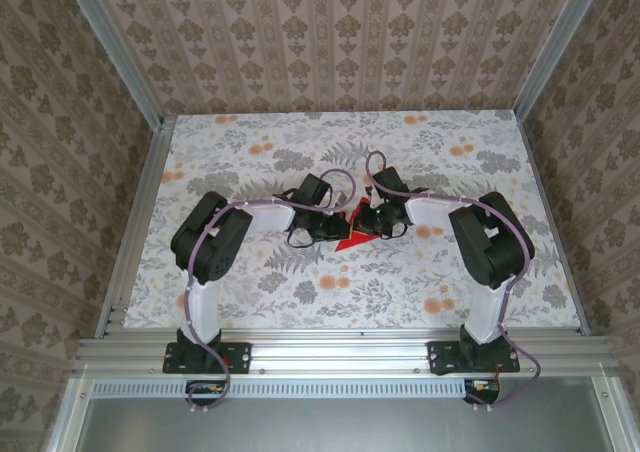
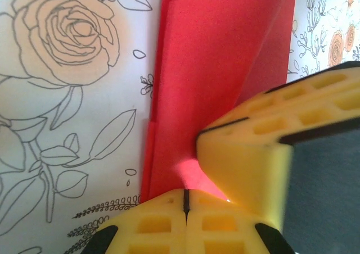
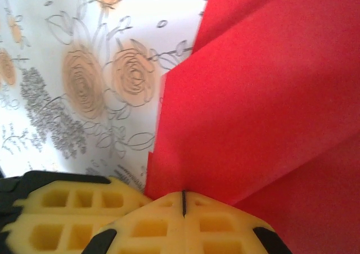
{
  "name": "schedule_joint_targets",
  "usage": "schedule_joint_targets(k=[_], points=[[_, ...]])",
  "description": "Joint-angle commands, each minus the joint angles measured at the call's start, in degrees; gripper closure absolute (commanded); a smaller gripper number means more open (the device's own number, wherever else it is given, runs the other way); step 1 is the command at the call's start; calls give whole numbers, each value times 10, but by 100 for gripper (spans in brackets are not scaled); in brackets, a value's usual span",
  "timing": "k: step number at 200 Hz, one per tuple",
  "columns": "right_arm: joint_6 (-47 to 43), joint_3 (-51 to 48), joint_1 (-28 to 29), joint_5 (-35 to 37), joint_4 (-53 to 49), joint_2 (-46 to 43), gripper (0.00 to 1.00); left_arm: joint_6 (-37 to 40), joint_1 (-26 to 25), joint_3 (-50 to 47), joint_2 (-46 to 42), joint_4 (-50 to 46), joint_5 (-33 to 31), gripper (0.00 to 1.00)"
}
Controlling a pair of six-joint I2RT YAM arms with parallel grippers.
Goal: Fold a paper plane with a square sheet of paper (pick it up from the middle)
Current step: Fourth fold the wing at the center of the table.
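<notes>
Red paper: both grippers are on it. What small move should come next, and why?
Probably slide the right one alone a little across the fold, keeping the left still. The left gripper and right gripper are each shut on the folded edge of the red paper, side by side; the left can pin the thin sheet while the right moves alone.

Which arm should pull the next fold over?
Right, probably: the right claw is shut on the red paper's broad layered flaps; the left claw pins a narrower folded strip, fit for anchoring.
</notes>
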Motion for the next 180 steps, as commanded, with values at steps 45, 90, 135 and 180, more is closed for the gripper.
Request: schedule_joint_targets(k=[45,90,135,180], points=[[-11,-12,-54,47,-1,45,100,40,-1,-13,38,-94,-32,100],[-26,8,-91,61,-9,43,99,51,-2,-17,47,-105,-28,100],[-39,35,-127,77,-14,50,98,62,-5,-13,52,-114,-26,100],[-41,76,-161,71,-8,76,97,68,-7,-12,54,-117,-23,100]])
